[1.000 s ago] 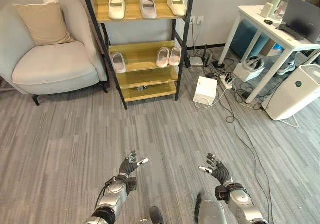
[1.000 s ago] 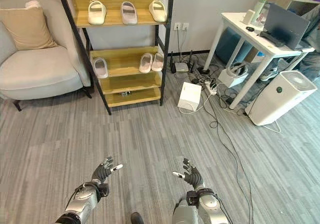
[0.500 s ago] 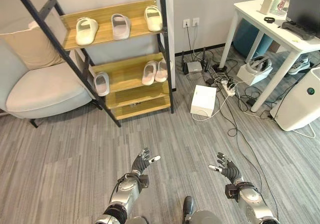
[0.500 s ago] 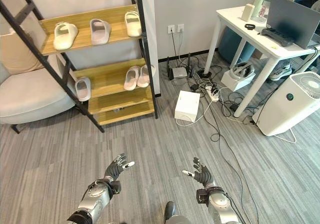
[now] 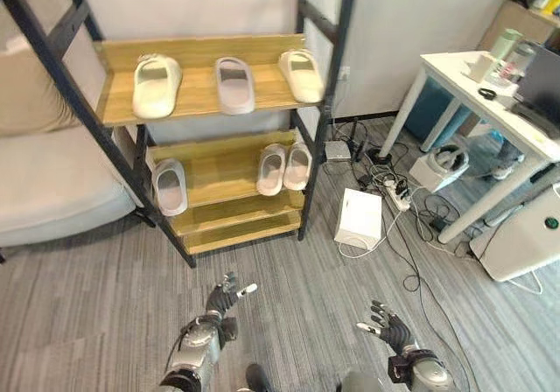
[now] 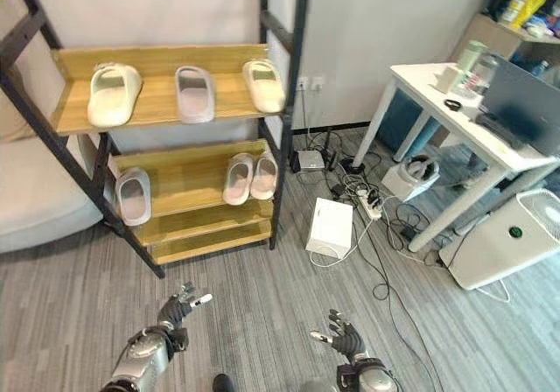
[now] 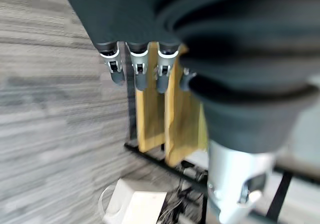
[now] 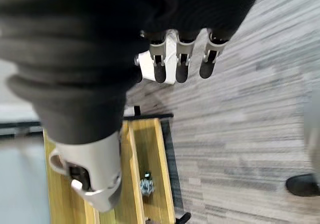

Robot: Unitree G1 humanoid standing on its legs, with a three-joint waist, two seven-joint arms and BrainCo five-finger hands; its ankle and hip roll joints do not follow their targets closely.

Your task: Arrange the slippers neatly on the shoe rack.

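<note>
Wooden shoe rack (image 5: 210,103): black metal frame, plank shelves; I see it straight ahead of me on the grey floor (image 5: 79,278).
Top shelf: three pale slippers in a row, cream slipper (image 5: 156,84), greyish slipper (image 5: 234,84) and angled slipper (image 5: 302,74), spaced apart.
Middle shelf: single slipper (image 5: 170,186) at the left end; paired slippers (image 5: 283,166) touching side by side at the right.
Lower shelves: I see no slippers there.
Left hand (image 5: 226,297): fingers spread and relaxed, holding nothing, low before the rack.
Right hand (image 5: 385,324): likewise spread, empty, above the floor.
Surroundings: white box (image 5: 358,218), white table (image 5: 472,77), armchair (image 5: 52,191) left of rack.
</note>
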